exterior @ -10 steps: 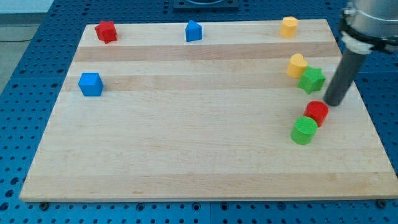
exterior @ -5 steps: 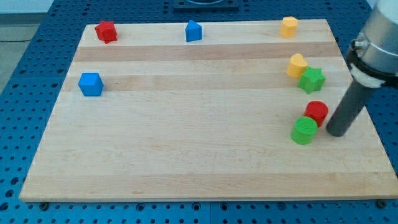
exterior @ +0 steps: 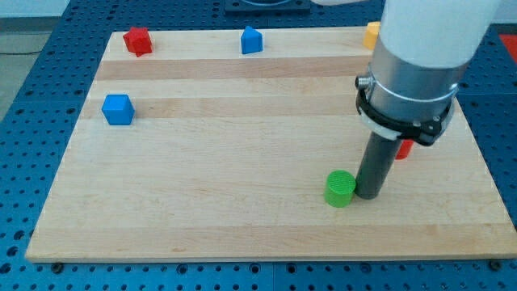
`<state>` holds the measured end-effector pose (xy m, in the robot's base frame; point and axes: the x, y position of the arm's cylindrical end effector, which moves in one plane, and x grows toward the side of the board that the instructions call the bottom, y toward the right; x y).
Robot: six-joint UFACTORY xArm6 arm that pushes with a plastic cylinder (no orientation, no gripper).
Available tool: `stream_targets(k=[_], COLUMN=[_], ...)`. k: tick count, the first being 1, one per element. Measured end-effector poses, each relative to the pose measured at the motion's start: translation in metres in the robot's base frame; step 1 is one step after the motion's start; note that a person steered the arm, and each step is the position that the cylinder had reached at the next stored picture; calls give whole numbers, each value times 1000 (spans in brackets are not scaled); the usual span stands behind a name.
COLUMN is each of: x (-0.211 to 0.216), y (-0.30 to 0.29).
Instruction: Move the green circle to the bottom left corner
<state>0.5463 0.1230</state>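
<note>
Contact at the green circular block, tip pressed to its right flank.

Squat green plastic cylinder (exterior: 340, 188) stands upright near the wooden bench (exterior: 202, 202)'s bottom edge, right of centre; round, it points no way. My tip (exterior: 368, 195), a bare rod end effector gripping nothing, touches its view-right side. The bottom left corner lies far leftward, so pushing left and slightly down looks right.

Board (exterior: 202, 202) open left of green circle (exterior: 340, 188); blue cube (exterior: 118, 109) far off.
</note>
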Motion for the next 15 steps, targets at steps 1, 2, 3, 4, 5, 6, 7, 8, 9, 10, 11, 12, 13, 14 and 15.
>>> stream_targets(k=[1, 2, 3, 4, 5, 6, 7, 8, 9, 10, 11, 12, 13, 14, 15], x=[0, 0, -2, -7, -7, -5, 6, 22, 29, 29, 29, 29, 15, -4, -25], y=[-14, -38, -73, -113, -159, -197, -217, -217, -234, -263, -295, -321, -325, -326, -334])
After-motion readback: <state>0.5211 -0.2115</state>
